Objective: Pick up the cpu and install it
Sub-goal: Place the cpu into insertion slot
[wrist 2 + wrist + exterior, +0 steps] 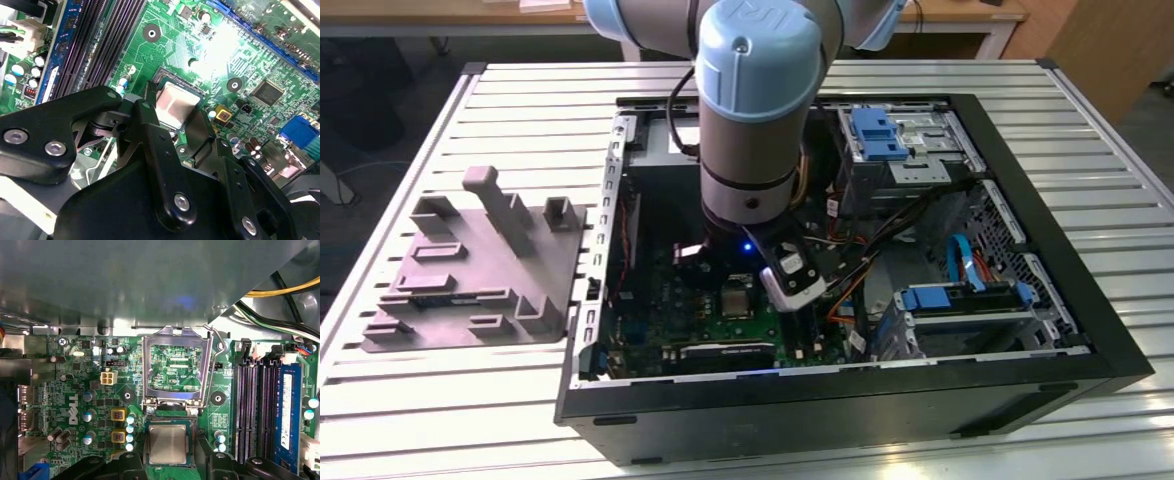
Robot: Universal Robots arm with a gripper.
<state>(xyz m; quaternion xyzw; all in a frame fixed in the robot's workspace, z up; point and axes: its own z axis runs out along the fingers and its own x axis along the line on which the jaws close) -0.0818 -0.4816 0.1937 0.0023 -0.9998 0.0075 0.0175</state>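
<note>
The cpu (177, 101), a small square chip with a pale silver top, lies level at the dark socket on the green motherboard (165, 40). It also shows in the first wrist view (169, 444) and, small, in the exterior view (738, 301). My gripper (176, 109) reaches down into the open computer case (1107, 345). Its black fingers (150, 107) stand one on each side of the chip, against its edges. I cannot tell whether the chip rests fully in the socket. The socket's metal load plate (175, 335) is swung open beyond it.
Black memory slots (255, 410) and a blue module run beside the socket. Bundled cables (861, 245) and blue-tabbed drive cages (961, 298) crowd the case on the exterior view's right. The grey-purple fixture (474, 270) stands on the slatted table at the exterior view's left.
</note>
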